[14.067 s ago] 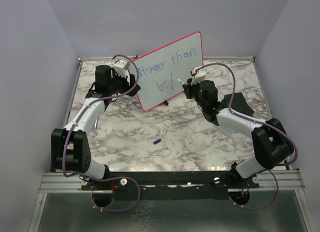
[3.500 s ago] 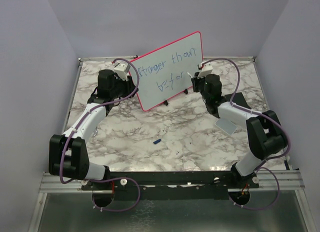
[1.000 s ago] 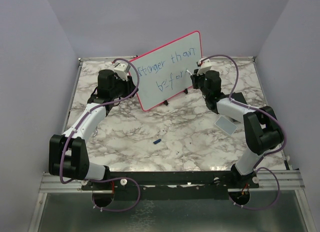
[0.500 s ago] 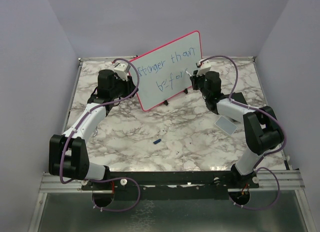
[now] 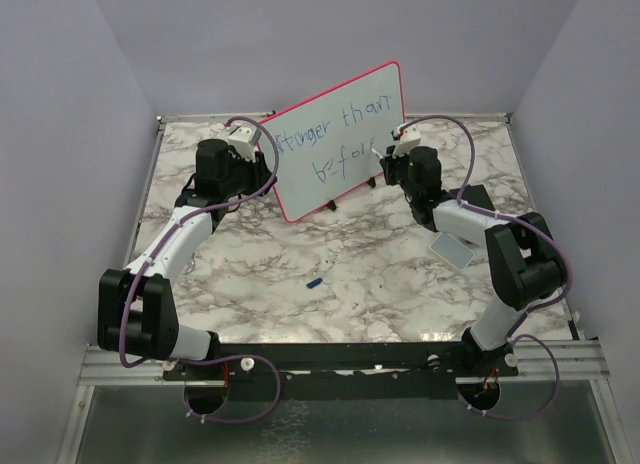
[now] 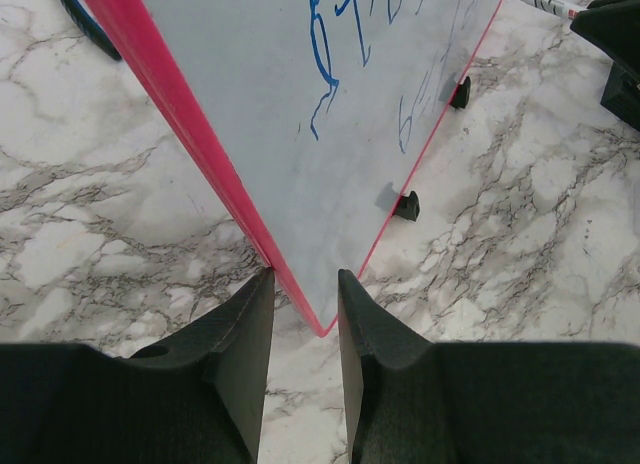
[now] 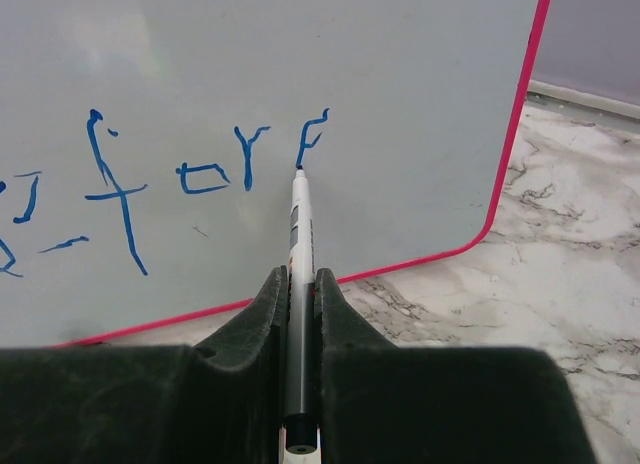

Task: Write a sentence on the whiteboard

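Whiteboard [image 5: 300, 189]: stands tilted at the back of the desk [image 5: 360, 274] on two small black feet [image 6: 406, 205], its face turned toward the arms so that both can reach it.
Left end effector [image 6: 305, 276]: narrow, its fingers pinching the board's left edge across the pink-red frame, apparently to brace the board against writing pressure.
Right end effector [image 7: 300, 276]: closed tight on a marker [image 7: 299, 209], held lengthwise so the tip meets the board.
Sentence [image 7: 118, 194]: thin blue strokes in two rows. The tip touches the foot of an unfinished letter after "befor", so writing looks nearly complete.
Materials: the board is smooth, glossy white with rounded corners, the desk is grey-veined marble pattern, and the fingers are matte black.
Loose items: a small blue piece [image 5: 314, 282] lies mid-desk, well apart from a grey pad [image 5: 452, 250].
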